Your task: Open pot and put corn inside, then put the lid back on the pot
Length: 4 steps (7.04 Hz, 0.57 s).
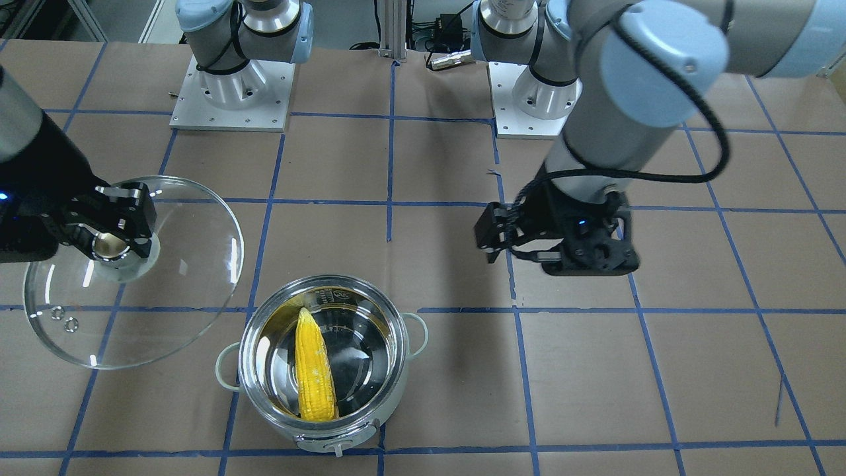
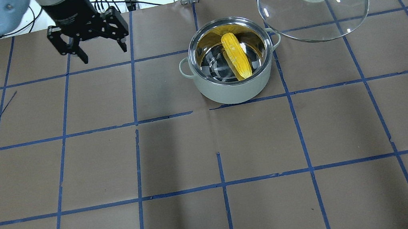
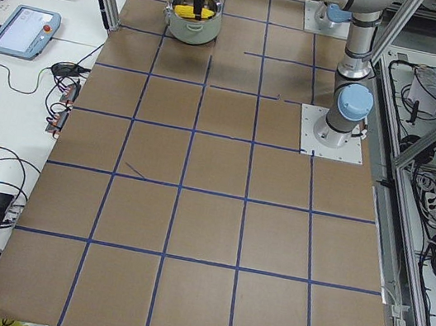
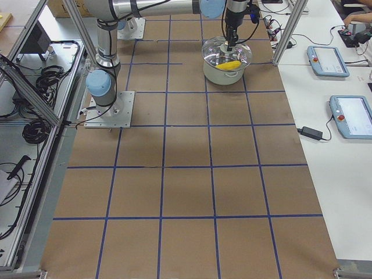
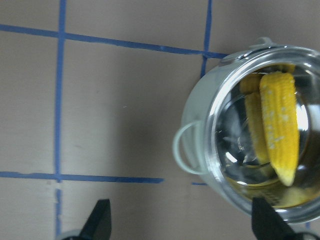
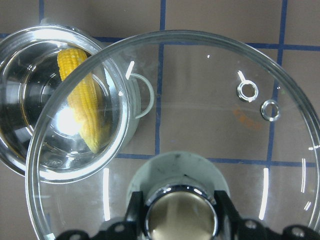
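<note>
right end effector [image 6: 180, 214] grips the lid [image 6: 215, 125] by its knob [image 6: 181, 220] at 6 o'clock, pot [image 6: 20, 150] with corn [image 6: 80, 95] inside at 9 o'clock, partly behind the glass.

Readable text: none in any view.
Pot stamp: a dark round stamp [image 1: 334, 295] on the steel inner wall of the pot [image 1: 373, 357], near the rim; its characters are too small to make out.
Lid mark: a faint orange print [image 6: 247, 119] on the glass of the lid [image 6: 210, 100], beside two small ringed holes [image 6: 247, 91]; blurred, illegible.
Pendant screens: two teach pendants [image 4: 351, 116] beside the bench [image 4: 174, 174] show lit displays; contents too small to read.
</note>
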### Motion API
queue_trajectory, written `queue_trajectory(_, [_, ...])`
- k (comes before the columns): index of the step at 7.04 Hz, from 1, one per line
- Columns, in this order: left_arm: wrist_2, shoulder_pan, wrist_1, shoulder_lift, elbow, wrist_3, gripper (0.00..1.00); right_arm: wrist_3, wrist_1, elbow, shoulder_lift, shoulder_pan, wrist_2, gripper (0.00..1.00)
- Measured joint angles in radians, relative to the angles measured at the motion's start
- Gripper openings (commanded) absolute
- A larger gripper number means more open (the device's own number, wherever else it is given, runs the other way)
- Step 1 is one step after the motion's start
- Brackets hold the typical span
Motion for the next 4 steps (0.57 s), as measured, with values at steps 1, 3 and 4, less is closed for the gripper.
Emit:
queue_trajectory(1, [0.004,0.033,-0.052,0.029,-0.017,0.022,0.99,0.031,-0.016,0.002,0.017,0.035,-0.002,0.13])
queue_trajectory(3, [0.045,0.072,-0.066,0.084,-0.085,0.045,0.99,0.083,-0.055,0.017,0.041,0.097,-0.007,0.13])
queue_trajectory(4, [0.066,0.089,-0.054,0.099,-0.112,0.05,0.98,0.111,-0.092,0.035,0.05,0.129,-0.012,0.13])
